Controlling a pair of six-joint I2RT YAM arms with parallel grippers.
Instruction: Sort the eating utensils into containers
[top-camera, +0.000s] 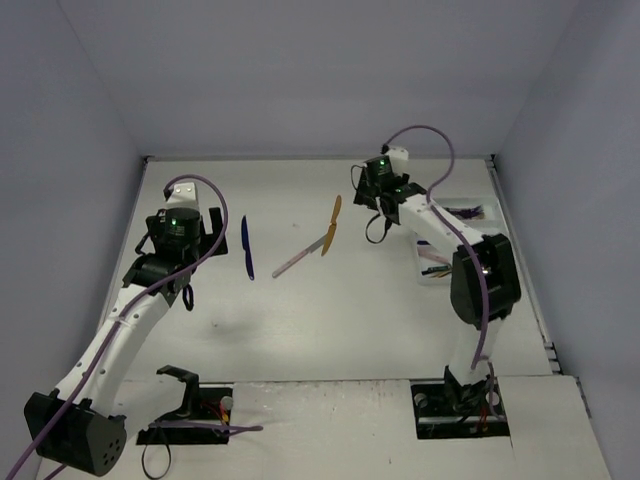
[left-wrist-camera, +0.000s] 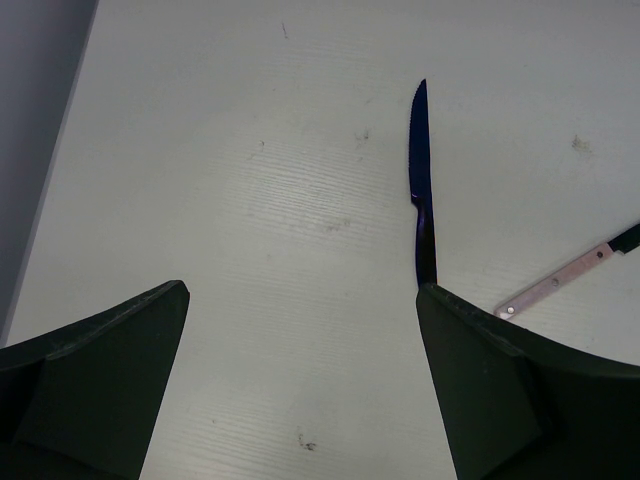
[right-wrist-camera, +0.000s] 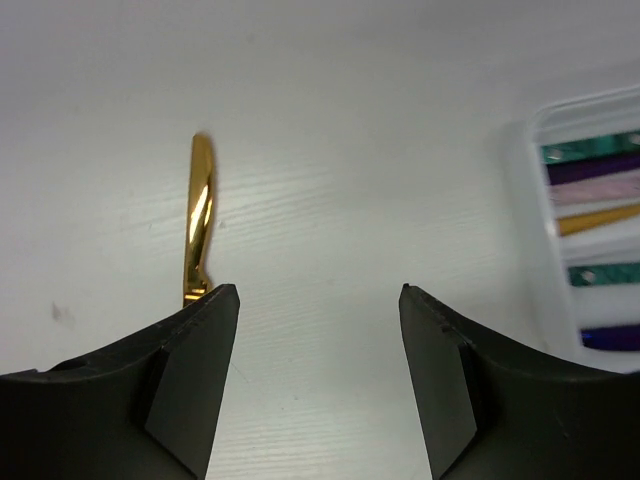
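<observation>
Desk: white wood-grain top (top-camera: 330, 320), boxed by pale walls (top-camera: 300, 70) on the left, far and right sides.
Loose utensils: three lie flat in the far middle of the desk, the blue one apart from the other two.
Blue knife (left-wrist-camera: 421, 170): left of the other two, blade pointing far, its handle end running in beside one finger of the left pincer.
Left pincer (left-wrist-camera: 302, 290): released, jaws at full spread with nothing between them. It hangs over bare desk just left of the blue knife, so a small shift right seems needed to straddle the handle.
Gold knife (right-wrist-camera: 200, 215): farthest of the three, lying just ahead of one finger of the right pincer.
Right pincer (right-wrist-camera: 317, 292): released, jaws apart over bare desk, grasping nothing. It stands between the gold knife and the tray.
Pink-handled utensil (left-wrist-camera: 555, 285): slanted between the two knives, close to the gold one; whether they touch I cannot tell.
Tray (right-wrist-camera: 530, 200): white, at the right side of the desk, largely hidden under the right arm from above. Teal, purple, pink, gold and blue handles lie side by side inside, so sorting looks well along.
Open room: wide bare desk near and left of the utensils, and approach from above looks free.
Edges: the tray's rim and the right wall crowd the right arm. The blue knife lies well apart from the tray, a long carry for the left arm.
</observation>
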